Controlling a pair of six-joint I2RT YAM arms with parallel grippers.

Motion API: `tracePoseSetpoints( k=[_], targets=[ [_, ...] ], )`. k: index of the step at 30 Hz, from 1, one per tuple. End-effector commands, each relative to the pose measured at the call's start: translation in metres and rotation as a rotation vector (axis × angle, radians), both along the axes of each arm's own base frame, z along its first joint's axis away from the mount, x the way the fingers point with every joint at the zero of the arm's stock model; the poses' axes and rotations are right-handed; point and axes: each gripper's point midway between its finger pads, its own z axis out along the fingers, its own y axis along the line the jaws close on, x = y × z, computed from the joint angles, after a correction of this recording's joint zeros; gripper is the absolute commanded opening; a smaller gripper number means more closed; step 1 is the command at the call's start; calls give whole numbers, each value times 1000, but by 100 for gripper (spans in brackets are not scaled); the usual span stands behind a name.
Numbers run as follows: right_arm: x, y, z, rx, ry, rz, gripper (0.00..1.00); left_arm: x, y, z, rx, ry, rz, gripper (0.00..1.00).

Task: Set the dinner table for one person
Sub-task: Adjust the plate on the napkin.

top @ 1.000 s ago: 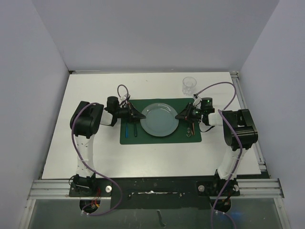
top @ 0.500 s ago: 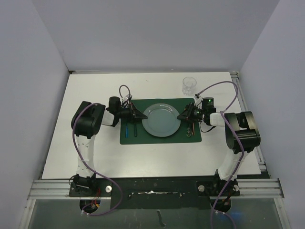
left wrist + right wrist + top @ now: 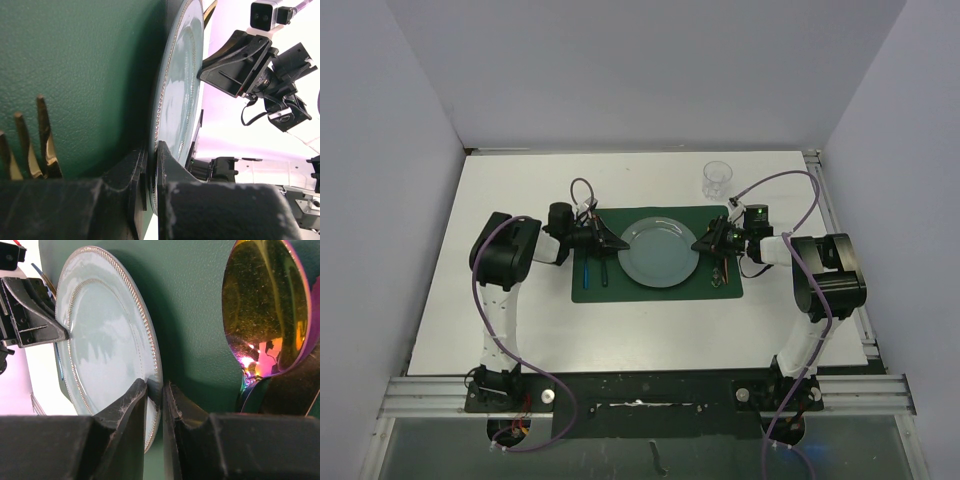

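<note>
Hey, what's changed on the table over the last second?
The left tool and right tool, each shut on the plate rim, nudged the plate slightly to the robot's right on the placemat, then stopped. Neither let go. The glass, spoon and placemat stayed put.

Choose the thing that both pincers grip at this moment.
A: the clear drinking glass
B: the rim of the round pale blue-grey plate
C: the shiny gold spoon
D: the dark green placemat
B: the wrist views show the left pincer and the right pincer each closed on the rim of the round pale blue-grey plate, at opposite edges.
</note>
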Motion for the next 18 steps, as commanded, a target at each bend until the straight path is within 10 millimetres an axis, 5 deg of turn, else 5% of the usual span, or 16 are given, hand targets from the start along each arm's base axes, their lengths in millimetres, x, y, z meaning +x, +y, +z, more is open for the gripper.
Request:
tracePoseSetpoints(
  k=[1, 7, 15, 18],
  targets=[
    [4, 19, 25, 51, -95, 75, 0, -5, -20, 19, -19, -92, -92, 0],
    [4, 20, 24, 55, -90, 79, 0, -5, -18, 13, 13, -85, -93, 0],
    [3, 22, 24, 62, -90, 86, 0, -6, -15, 10, 42, -88, -92, 18],
    [3, 22, 24, 62, -90, 86, 9, -7, -13, 8, 54, -88, -87, 22]
  ],
)
